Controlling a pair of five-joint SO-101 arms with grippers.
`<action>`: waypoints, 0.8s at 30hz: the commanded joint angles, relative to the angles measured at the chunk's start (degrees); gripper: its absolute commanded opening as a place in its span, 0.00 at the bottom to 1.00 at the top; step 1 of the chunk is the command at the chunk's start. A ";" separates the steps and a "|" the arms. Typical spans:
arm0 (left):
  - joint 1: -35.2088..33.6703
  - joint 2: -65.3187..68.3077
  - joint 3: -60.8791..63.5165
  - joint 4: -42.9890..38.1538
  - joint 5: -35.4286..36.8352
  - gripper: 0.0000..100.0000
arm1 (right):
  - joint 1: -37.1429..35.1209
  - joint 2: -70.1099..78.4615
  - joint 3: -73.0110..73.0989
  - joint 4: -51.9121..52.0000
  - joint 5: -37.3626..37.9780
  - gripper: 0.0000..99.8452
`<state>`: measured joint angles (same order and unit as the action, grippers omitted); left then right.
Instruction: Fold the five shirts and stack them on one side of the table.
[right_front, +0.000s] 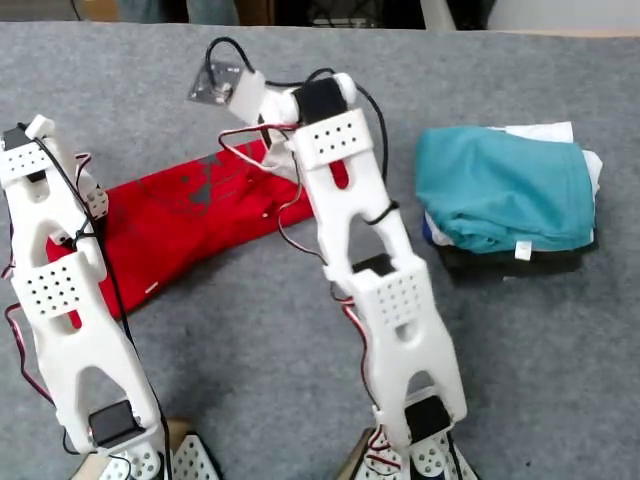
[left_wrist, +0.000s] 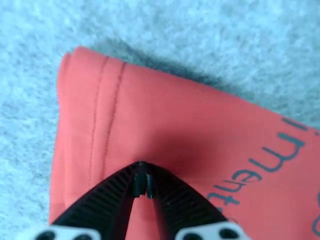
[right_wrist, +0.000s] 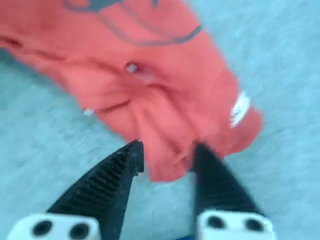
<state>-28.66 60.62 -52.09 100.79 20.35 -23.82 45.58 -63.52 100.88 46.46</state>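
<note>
High view: the red shirt (right_front: 190, 215) lies as a long folded band on the grey surface (right_front: 250, 340), toward 9 o'clock from centre. A stack of folded shirts (right_front: 505, 190), teal on top, sits at 3 o'clock.

Left wrist view: the left gripper (left_wrist: 141, 185) has its tips together over the shirt's hemmed corner.

Right wrist view: the right gripper (right_wrist: 165, 157) stands apart, with the shirt's bunched end between its tips.
</note>
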 joint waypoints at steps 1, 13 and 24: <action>-0.31 0.26 0.31 0.09 -0.18 0.03 | -1.41 -6.37 13.67 -0.44 -0.18 0.01; -0.40 0.26 0.40 0.09 -0.18 0.03 | -3.96 1.01 17.36 -18.20 -0.79 0.01; -0.40 0.35 0.40 0.09 -0.18 0.03 | -3.87 17.54 -7.87 -33.14 -17.67 0.01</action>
<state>-28.66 60.62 -52.09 100.79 20.35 -28.04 61.14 -62.20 72.75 34.07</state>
